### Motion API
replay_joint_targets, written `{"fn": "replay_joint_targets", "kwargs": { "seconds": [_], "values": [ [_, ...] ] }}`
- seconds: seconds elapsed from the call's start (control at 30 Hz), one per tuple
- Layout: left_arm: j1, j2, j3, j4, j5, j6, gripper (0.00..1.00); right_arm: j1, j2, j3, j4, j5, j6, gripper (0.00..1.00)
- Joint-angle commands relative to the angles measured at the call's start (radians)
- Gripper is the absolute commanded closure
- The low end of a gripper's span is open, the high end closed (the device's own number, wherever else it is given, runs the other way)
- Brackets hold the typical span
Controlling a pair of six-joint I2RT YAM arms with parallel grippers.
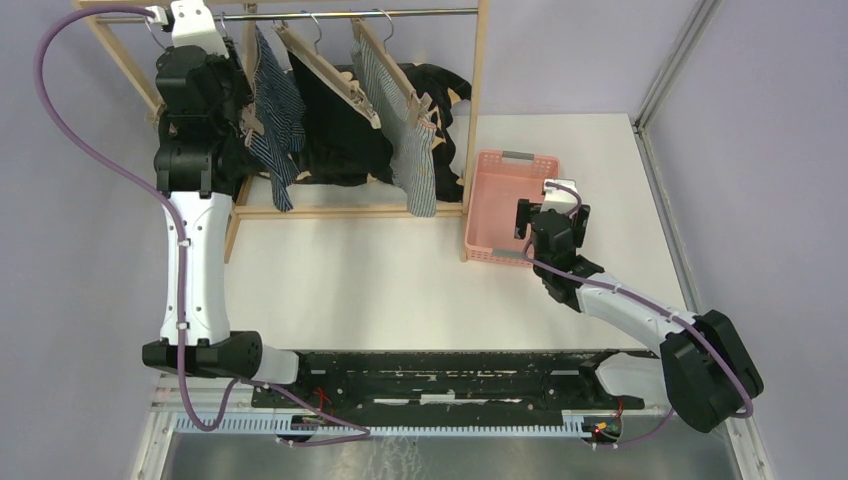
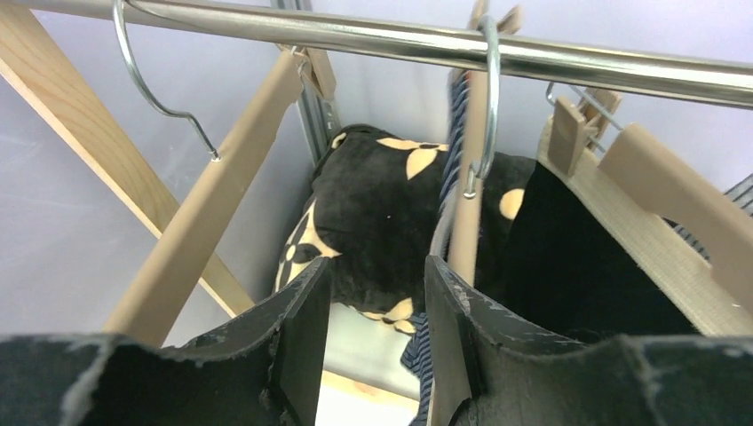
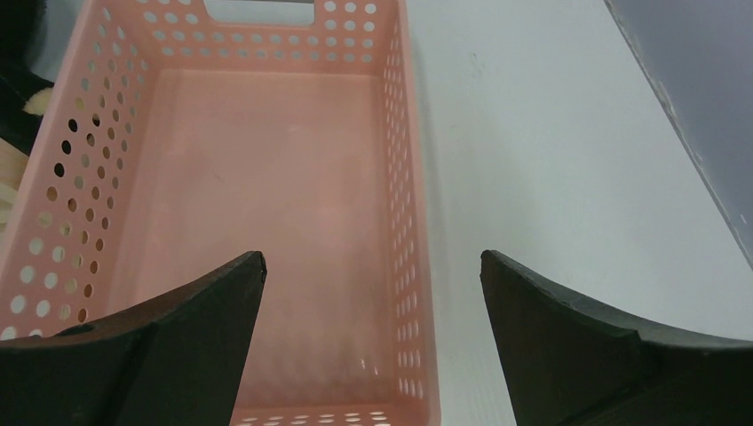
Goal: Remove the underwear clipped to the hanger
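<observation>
Three boxer shorts hang clipped to wooden hangers on the rack's metal rail (image 1: 330,15): navy striped (image 1: 277,110), plain black (image 1: 335,130), grey-white pinstriped (image 1: 408,125). My left gripper (image 1: 235,112) is raised at the rack's left end, just left of the navy pair. In the left wrist view it (image 2: 375,266) is open and empty, below the navy hanger's hook (image 2: 490,98), with navy cloth (image 2: 417,355) beneath and the black pair (image 2: 568,257) to the right. My right gripper (image 1: 520,215) (image 3: 371,257) is wide open and empty over the pink basket (image 3: 84,142).
A bare wooden hanger (image 2: 204,204) hangs left of my left fingers. A black cushion with cream flowers (image 2: 382,204) lies behind the clothes. The pink basket (image 1: 482,205) stands right of the rack's wooden post (image 1: 476,130). A wall corner rail (image 1: 665,70) runs at the right.
</observation>
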Motion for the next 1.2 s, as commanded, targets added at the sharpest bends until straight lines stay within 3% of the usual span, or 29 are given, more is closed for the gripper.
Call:
{"fn": "replay_joint_targets", "kwargs": {
  "seconds": [0.0,0.27,0.7,1.17],
  "values": [
    [0.003,-0.072,-0.030,0.118,0.056,-0.068,0.49,0.006,0.029,0.037,0.035,-0.040,0.005,0.00],
    [0.003,-0.129,-0.122,0.252,0.084,-0.186,0.49,0.008,0.080,0.067,0.018,-0.094,0.006,0.00],
    [0.004,-0.067,-0.189,0.324,0.205,-0.337,0.48,0.011,0.077,0.060,0.031,-0.149,-0.001,0.00],
    [0.003,-0.069,-0.212,0.368,0.229,-0.382,0.48,0.015,0.094,0.060,0.047,-0.196,0.009,0.00]
  ]
}}
